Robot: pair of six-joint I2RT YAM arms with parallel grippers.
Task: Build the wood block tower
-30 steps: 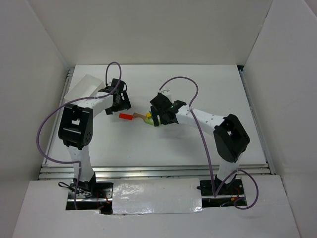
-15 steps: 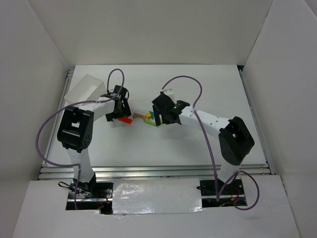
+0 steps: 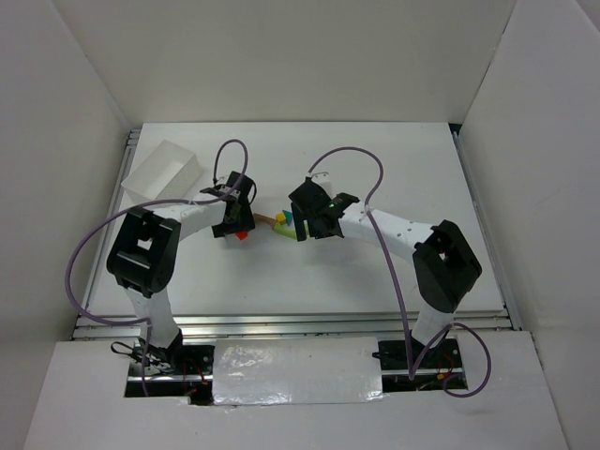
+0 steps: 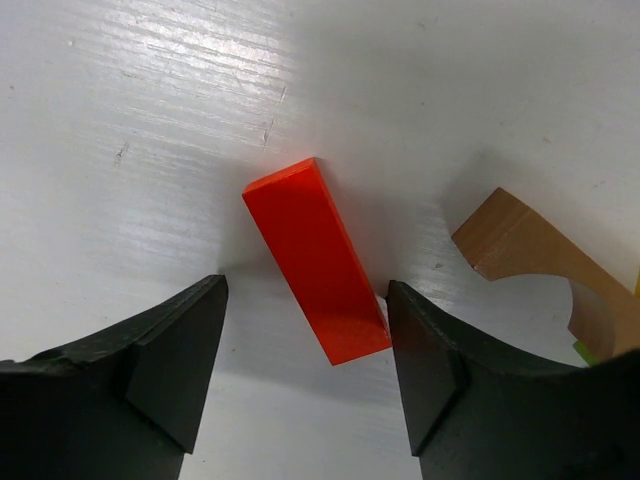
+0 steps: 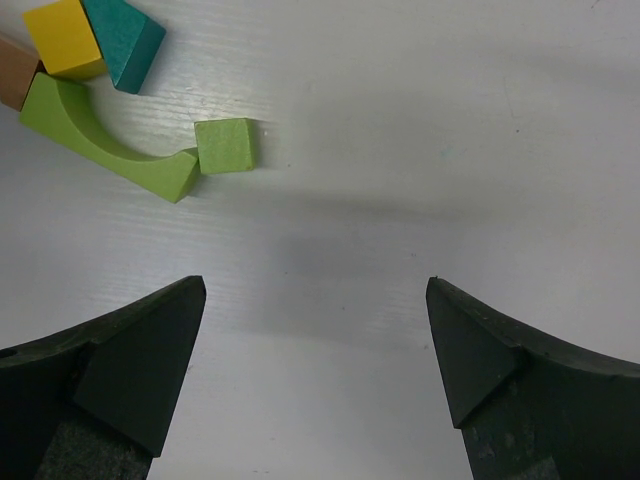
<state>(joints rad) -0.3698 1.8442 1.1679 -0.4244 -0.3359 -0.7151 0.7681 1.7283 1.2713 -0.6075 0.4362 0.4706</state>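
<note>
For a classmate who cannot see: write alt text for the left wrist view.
A red block lies flat on the white table between the open fingers of the left gripper. A tan arch lies to its right.

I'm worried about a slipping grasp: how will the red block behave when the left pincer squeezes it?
Probably stiff: the red block looks like solid painted wood with sharp edges. It lies flat but askew between the left pincer fingers, so it may twist into line as they close. Flat faces make rolling unlikely; the smooth paint might slip a little.
</note>
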